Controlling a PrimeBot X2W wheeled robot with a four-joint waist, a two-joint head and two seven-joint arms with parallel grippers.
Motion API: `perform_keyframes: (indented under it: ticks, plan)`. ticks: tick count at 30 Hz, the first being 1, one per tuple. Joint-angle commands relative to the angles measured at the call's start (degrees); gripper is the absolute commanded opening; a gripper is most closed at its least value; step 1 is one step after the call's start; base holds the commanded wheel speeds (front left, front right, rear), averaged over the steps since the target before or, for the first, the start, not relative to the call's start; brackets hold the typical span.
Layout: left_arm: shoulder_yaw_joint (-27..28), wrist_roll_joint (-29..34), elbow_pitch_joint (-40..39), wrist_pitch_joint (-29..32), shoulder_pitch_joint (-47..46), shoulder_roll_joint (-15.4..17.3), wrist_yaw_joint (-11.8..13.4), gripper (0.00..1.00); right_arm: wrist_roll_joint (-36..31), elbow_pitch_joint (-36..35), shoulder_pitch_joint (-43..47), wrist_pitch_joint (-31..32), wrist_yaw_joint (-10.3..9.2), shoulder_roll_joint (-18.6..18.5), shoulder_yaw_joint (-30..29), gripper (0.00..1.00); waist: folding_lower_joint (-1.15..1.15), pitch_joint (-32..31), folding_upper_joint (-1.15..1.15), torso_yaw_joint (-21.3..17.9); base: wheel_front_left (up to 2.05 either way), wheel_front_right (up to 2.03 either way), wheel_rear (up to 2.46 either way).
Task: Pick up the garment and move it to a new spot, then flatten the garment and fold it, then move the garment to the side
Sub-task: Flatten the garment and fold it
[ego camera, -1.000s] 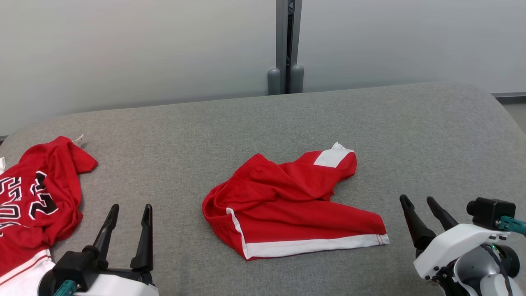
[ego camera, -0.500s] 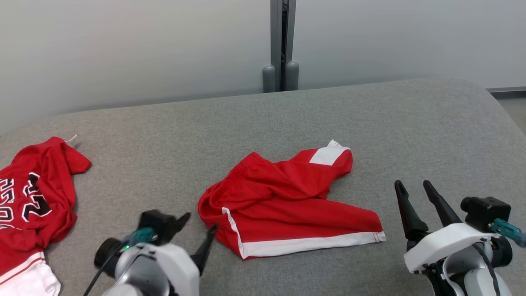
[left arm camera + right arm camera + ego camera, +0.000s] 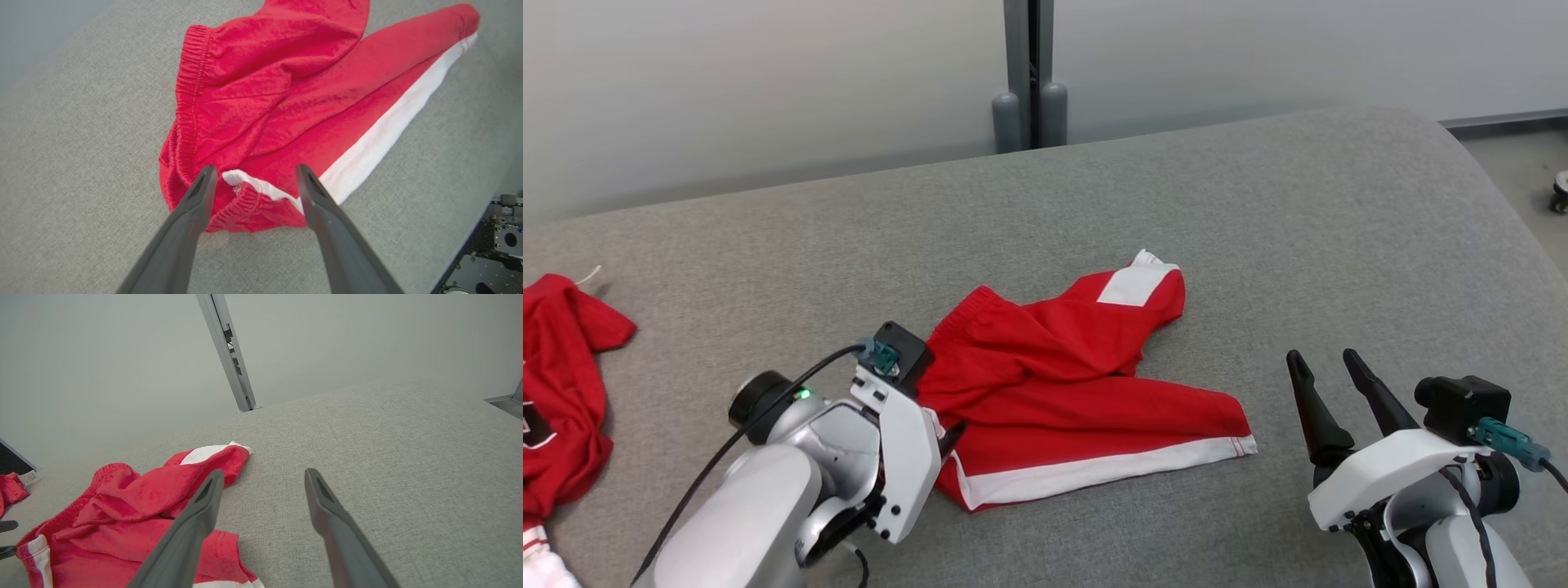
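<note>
Your left gripper (image 3: pixel 255 167) is wide over the waistband (image 3: pixel 188 102) of the shorts (image 3: pixel 286 106): lower it around both layers, then close. Right gripper (image 3: pixel 1321 354) is wide too.

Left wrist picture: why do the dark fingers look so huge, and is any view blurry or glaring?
Left wrist view: the wide-angle lens swells the near fingers, while the red shorts stay fairly sharp; head view: soft even light, no glare; right wrist view: the wall post appears tilted, nothing blurred.

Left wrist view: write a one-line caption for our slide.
Open left pincer over the waistband corner of crumpled red shorts on a grey fabric surface.
</note>
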Motion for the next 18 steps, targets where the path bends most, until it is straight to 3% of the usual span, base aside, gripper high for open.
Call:
perform_keyframes:
  ticks: [1, 7, 9, 12, 13, 14, 18]
  plan:
    - [-1.46, -0.24, 2.28, -0.49, -2.73, 0.17, -0.05, 1.0, -0.2, 0.31, -0.61, -0.23, 0.01, -0.31, 0.04, 1.0, 0.0, 0.84, 0.0, -0.94, 0.0, 0.0, 0.0]
    - [-4.97, -2.44, 6.3, 0.17, -5.51, 0.21, -0.04, 1.0, -0.14, 1.3, -1.04, -0.11, 0.01, -0.31, 0.08, 1.0, 0.0, 1.12, 0.0, -1.38, 0.0, 0.0, 0.0]
    - [-5.91, -2.9, 7.06, 0.29, -6.05, 0.55, -0.04, 0.82, -0.3, 1.26, -0.68, -0.21, 0.01, -0.3, -0.21, 1.0, 0.0, 1.0, 0.0, -1.15, 0.0, 0.0, 0.0]
    - [-7.25, -3.49, 7.4, -0.1, -5.98, 0.99, -0.05, 0.43, -0.6, 1.27, -0.09, -0.14, 0.01, -0.3, -0.69, 1.0, 0.0, 0.58, 0.0, -0.37, 0.0, 0.0, 0.0]
    - [-7.7, -3.75, 7.32, -0.15, -5.95, 1.07, -0.05, 0.28, -0.64, 1.3, 0.02, -0.06, 0.01, -0.31, -0.75, 1.0, 0.0, 0.44, 0.0, -0.03, 0.0, 0.0, 0.0]
    - [-7.94, -3.93, 7.36, -0.37, -5.85, 1.2, -0.05, 0.0, -0.65, 1.36, 0.07, 0.12, 0.01, -0.29, -0.68, 1.0, 0.0, 0.3, 0.0, 0.31, 0.0, 0.0, 0.0]
    - [-9.01, -4.69, 7.72, -1.02, -5.23, 2.07, -0.05, 0.0, -0.62, 1.7, -0.1, 0.39, 0.01, -0.32, -0.54, 1.0, 0.0, -0.25, 0.0, 1.63, 0.0, 0.0, 0.0]
